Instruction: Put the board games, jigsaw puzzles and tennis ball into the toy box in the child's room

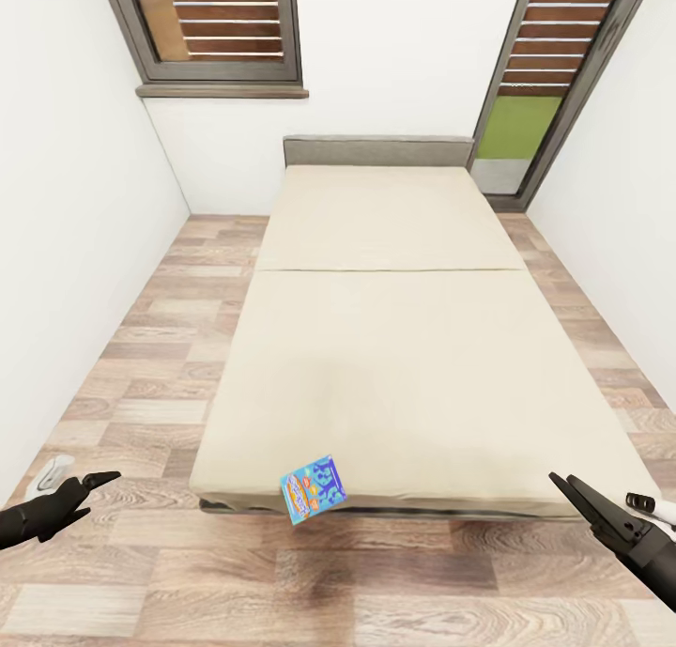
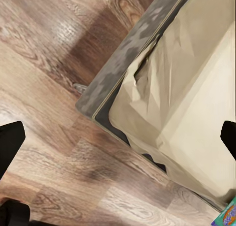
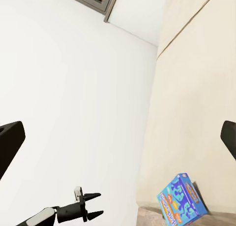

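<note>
Left arm: held low at the lower left of the head view, forearm black, pointed inward.
Left tool (image 1: 101,484): fingers parted, nothing gripped.
Right arm: held low at the lower right, black forearm angled up and inward.
Right tool (image 1: 566,488): fingers spread wide in the right wrist view, nothing gripped.

lettering on board game (image 1: 313,488) illegible

Bright even light, faint shadows, sharp render, wide-angle edge distortion
</note>
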`<state>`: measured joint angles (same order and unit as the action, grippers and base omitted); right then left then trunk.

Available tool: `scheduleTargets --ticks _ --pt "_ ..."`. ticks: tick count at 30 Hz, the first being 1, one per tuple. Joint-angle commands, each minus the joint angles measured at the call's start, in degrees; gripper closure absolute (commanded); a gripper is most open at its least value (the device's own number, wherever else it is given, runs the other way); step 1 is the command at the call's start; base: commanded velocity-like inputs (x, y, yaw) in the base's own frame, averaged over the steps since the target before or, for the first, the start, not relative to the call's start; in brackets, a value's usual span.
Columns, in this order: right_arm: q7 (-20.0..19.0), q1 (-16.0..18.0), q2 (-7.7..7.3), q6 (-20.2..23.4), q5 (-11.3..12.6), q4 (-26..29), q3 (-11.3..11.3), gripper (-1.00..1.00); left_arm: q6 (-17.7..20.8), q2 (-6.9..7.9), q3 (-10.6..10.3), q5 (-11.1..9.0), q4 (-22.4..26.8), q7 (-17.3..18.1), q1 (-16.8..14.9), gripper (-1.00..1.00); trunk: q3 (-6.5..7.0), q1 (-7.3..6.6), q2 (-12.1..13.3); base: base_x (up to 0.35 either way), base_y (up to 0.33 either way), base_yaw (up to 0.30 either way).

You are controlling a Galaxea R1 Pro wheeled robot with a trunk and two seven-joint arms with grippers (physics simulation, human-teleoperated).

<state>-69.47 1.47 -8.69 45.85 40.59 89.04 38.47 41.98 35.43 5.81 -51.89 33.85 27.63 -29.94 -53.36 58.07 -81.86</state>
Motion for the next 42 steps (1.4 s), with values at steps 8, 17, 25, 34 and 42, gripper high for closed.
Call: scheduleTargets --ticks 8,17,25,34,42 --pt "-0.05 0.03 -0.01 0.38 0.19 0.0 0.02 -1.0 0.38 -0.01 0.17 -0.05 -0.01 0.1 -0.03 -1.0 0.73 0.0 -0.02 0.0 0.0 0.0" --pt "-0.05 0.03 -0.01 0.37 0.19 0.0 0.02 -1.0 0.38 -0.01 0.17 -0.05 -0.01 0.1 -0.03 -1.0 1.59 0.0 -0.02 0.0 0.0 0.0" --pt "-0.05 0.03 -0.01 0.37 0.19 0.0 0.02 -1.0 0.38 -0.01 0.17 -0.05 -0.01 0.06 -0.03 -1.0 2.36 0.0 -0.02 0.0 0.0 0.0" --pt "-0.05 0.03 -0.01 0.35 0.19 0.0 0.02 -1.0 0.38 -0.01 0.17 -0.05 -0.01 0.07 -0.03 -1.0 3.22 0.0 -0.02 0.0 0.0 0.0" --pt "-0.05 0.03 -0.01 0.35 0.19 0.0 0.02 -1.0 0.38 -0.01 0.17 -0.05 -0.01 0.05 -0.03 -1.0 3.98 0.0 -0.02 0.0 0.0 0.0"
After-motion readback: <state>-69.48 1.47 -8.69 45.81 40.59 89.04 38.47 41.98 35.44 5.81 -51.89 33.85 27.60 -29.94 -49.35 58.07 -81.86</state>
